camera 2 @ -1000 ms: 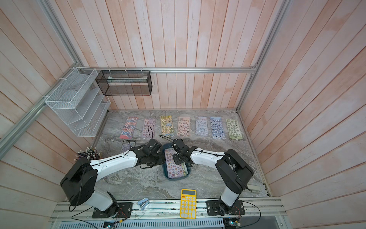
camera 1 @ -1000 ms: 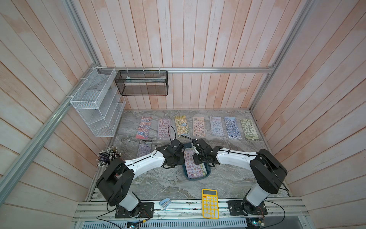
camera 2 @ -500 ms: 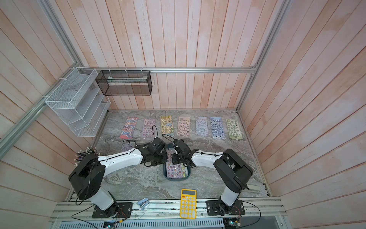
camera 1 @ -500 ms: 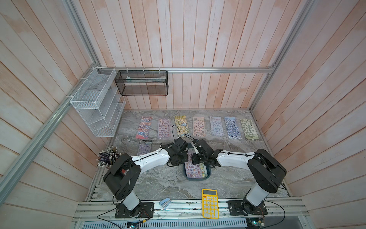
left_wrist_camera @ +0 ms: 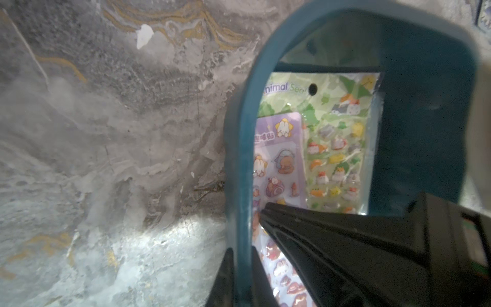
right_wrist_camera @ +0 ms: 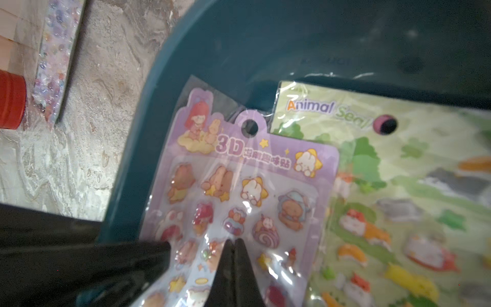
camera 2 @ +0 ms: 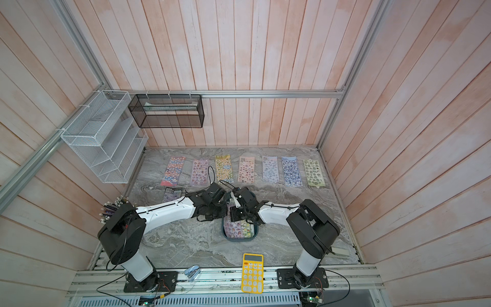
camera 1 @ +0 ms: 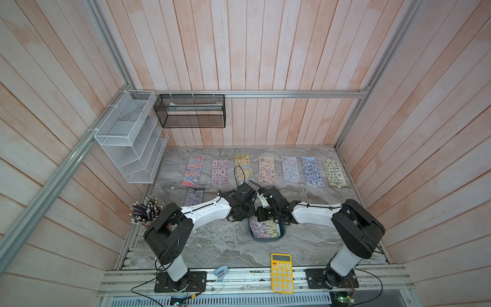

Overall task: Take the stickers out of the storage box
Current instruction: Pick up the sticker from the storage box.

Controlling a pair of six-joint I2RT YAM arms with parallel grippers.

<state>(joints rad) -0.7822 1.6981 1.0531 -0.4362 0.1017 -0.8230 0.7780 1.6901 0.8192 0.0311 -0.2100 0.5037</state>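
Observation:
The storage box (camera 1: 267,240) (camera 2: 240,240), a dark teal tray, sits mid-table in both top views, its far half hidden under the two wrists. Stickers lie inside it: a lilac sheet (right_wrist_camera: 252,180) (left_wrist_camera: 279,159) on top of a green animal sheet (right_wrist_camera: 398,199) (left_wrist_camera: 337,148). My left gripper (left_wrist_camera: 241,249) (camera 1: 248,212) straddles the box's left wall (left_wrist_camera: 239,159), one finger outside and one inside, shut on it. My right gripper (right_wrist_camera: 233,240) (camera 1: 261,215) is shut, its joined tips resting on the lilac sheet with nothing between them.
Several sticker sheets (camera 1: 265,170) lie in a row at the back of the table, one more (camera 1: 194,196) at the left. A pencil cup (camera 1: 144,212), yellow calculator (camera 1: 282,272), stapler (camera 1: 221,272), white wire rack (camera 1: 130,138) and black mesh basket (camera 1: 190,111) surround the area.
My left gripper has moved right to the box's left wall and closed around it. The right gripper has stayed shut over the box.

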